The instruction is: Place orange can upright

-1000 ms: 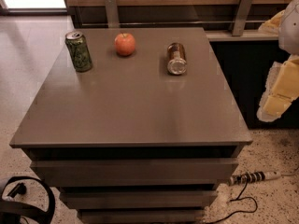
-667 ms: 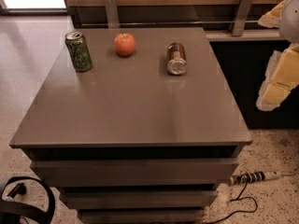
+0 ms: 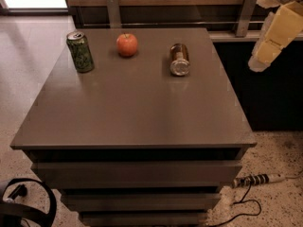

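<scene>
The orange can (image 3: 180, 59) lies on its side on the far right part of the grey table top (image 3: 132, 108), with its silver end facing me. My gripper (image 3: 265, 51) hangs in the air at the upper right, beyond the table's right edge, well apart from the can and holding nothing that I can see.
A green can (image 3: 80, 51) stands upright at the far left of the table. A red apple (image 3: 127, 44) sits between the two cans. A wooden wall with metal brackets (image 3: 112, 9) runs behind. A power strip (image 3: 258, 179) and cables lie on the floor at the right.
My gripper has risen and shifted slightly left at the right side of the view. The cans and the apple have not moved.
</scene>
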You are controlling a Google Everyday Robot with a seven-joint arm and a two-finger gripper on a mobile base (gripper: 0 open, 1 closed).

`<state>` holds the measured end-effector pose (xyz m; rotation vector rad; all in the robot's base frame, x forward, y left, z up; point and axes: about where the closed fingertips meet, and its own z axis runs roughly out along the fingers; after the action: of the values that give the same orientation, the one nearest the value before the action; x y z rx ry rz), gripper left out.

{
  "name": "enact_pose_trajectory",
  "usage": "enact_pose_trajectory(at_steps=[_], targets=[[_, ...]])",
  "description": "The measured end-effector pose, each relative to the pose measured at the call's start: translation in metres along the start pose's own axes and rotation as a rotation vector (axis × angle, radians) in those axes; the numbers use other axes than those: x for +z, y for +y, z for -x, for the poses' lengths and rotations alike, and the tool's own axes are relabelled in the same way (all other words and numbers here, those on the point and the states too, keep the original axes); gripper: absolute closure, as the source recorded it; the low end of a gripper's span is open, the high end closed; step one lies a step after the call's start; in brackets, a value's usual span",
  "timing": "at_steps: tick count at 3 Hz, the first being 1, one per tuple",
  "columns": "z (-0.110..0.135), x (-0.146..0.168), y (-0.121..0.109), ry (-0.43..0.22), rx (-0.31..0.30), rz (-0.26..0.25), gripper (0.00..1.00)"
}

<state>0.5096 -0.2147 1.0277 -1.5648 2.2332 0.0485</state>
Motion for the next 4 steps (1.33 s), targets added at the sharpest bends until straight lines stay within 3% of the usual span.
enact_pose_trajectory(at_steps=[1, 2, 3, 4], targets=[[0.013, 0.007, -0.024, -0.059, 0.11, 0.014, 0.0], [0.024, 0.018, -0.04, -0.045, 0.271, -0.006, 0.0], [0.024, 0.028, -0.045, 0.048, 0.429, -0.045, 0.0], [0.031, 0.031, -0.045, 0.089, 0.564, -0.138, 0.0]])
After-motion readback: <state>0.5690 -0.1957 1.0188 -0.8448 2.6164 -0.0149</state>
